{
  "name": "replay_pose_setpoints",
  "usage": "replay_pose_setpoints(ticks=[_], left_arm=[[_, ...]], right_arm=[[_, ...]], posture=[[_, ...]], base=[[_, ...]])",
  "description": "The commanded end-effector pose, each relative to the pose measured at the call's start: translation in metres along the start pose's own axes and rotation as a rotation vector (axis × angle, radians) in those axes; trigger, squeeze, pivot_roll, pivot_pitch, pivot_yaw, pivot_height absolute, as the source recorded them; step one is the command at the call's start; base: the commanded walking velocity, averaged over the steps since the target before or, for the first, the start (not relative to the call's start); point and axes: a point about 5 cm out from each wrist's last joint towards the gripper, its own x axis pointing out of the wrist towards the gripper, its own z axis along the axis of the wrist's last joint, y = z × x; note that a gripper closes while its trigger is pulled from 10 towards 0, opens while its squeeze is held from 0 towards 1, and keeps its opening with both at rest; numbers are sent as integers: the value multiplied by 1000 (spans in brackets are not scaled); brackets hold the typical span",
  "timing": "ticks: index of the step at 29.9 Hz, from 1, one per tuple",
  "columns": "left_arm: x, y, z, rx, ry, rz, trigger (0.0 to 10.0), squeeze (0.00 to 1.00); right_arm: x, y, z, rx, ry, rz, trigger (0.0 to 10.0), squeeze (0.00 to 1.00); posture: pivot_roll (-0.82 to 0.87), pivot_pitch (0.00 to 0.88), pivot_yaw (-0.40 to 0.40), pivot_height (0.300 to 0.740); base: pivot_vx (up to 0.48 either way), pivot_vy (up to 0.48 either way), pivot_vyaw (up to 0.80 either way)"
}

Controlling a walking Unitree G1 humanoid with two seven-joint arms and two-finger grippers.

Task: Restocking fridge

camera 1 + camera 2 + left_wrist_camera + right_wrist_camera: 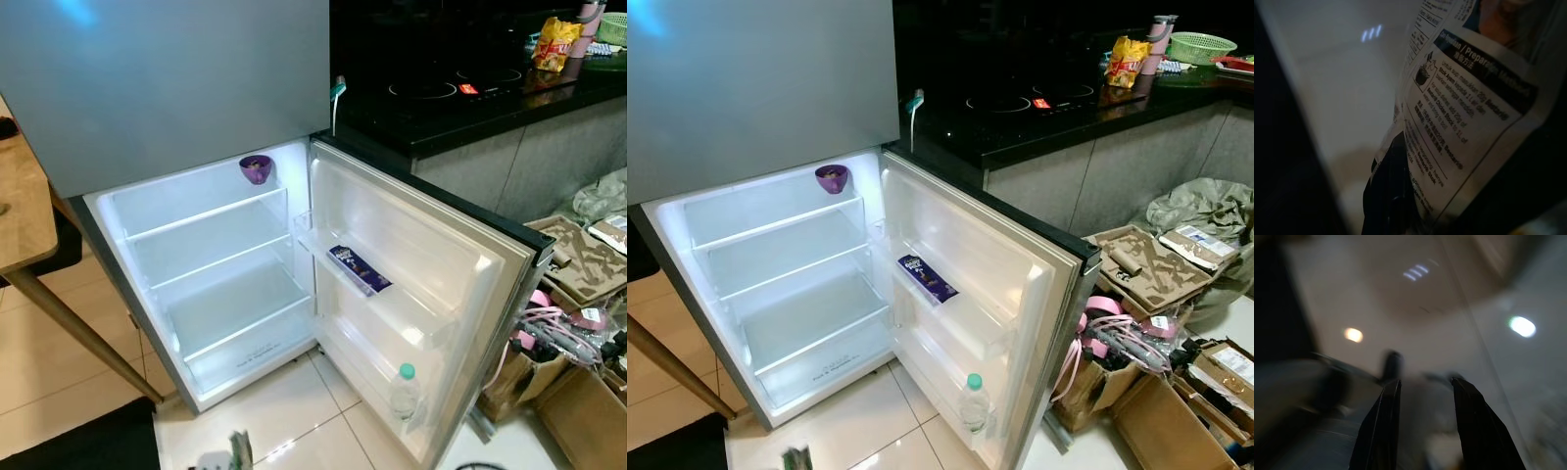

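Packet (pixel 1469 107) of printed instructions gripped upright in left hand (pixel 1393 196); right hand (pixel 1422 426) open, empty

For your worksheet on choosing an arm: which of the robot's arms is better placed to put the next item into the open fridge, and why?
Probably the left. The left gripper already holds a printed packet, while the right gripper is open and holds nothing.

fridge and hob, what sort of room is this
Most likely a home kitchen: an open fridge stands beside a black counter with a built-in hob, and a snack packet sits on it.
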Motion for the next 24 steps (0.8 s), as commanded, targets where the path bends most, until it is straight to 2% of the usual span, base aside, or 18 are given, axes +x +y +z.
replay_pose_setpoints(ticks=[1,4,7,9,11,12,14,15,16,17,18,19,21,22,23,24], left_arm=[[0,10,28,-21,-122,8,10000,0],[-2,23,65,-104,-269,1,10000,0],[-3,24,77,-122,-311,-37,10000,0],[-4,20,93,-101,-346,-163,10000,0],[-7,12,98,-52,-325,-342,10000,0],[-7,12,98,-52,-325,-342,10000,0],[-9,8,95,-28,-289,-465,10000,0],[-9,8,95,-28,-289,-465,10000,0],[-11,6,92,-21,-262,-532,10000,0],[-15,1,84,-4,-190,-681,10000,0],[-17,-2,78,9,-143,-767,10000,0],[-17,-2,78,9,-143,-767,10000,0],[-22,-5,67,36,-53,-888,10000,0],[-22,-5,67,36,-53,-888,10000,0],[-25,-5,61,51,-11,-922,10000,0],[-25,-5,61,51,-11,-922,10000,0]], right_arm=[[1,1,14,26,-73,57,10000,0],[1,4,32,61,-149,203,10000,0],[0,6,37,52,-160,259,10000,0],[-1,12,42,18,-164,386,10000,0],[-4,19,46,-3,-168,527,10000,0],[-4,19,46,-3,-168,527,10000,0],[-5,24,49,-17,-175,603,10000,0],[-5,24,49,-17,-175,603,10000,0],[-6,25,49,-21,-177,627,10000,0],[-8,28,52,-23,-196,691,10000,0],[-9,30,56,-22,-213,722,10000,0],[-9,30,56,-22,-213,722,10000,0],[-11,33,61,-12,-234,784,10000,0],[-11,33,61,-12,-234,784,10000,0],[-14,34,62,-6,-226,835,10000,576],[-14,34,62,-6,-226,835,10000,576]], posture=[[-98,26,18,740],[-97,28,22,740],[-96,30,27,740],[-98,31,32,740],[-102,33,37,740],[-102,33,37,740],[-102,35,39,740],[-102,35,39,740],[-102,35,42,740],[-102,35,42,740],[-97,36,46,740],[-97,36,46,740],[-99,36,50,740],[-99,36,50,740],[-99,36,50,740],[-99,36,50,740]], base=[[0,0,0],[0,0,0],[0,0,0],[0,0,0],[0,0,0],[0,0,0],[0,0,0],[0,0,0],[0,0,0],[0,0,0],[0,0,0],[0,0,0],[0,0,0],[0,0,0],[0,0,0],[0,0,0]])
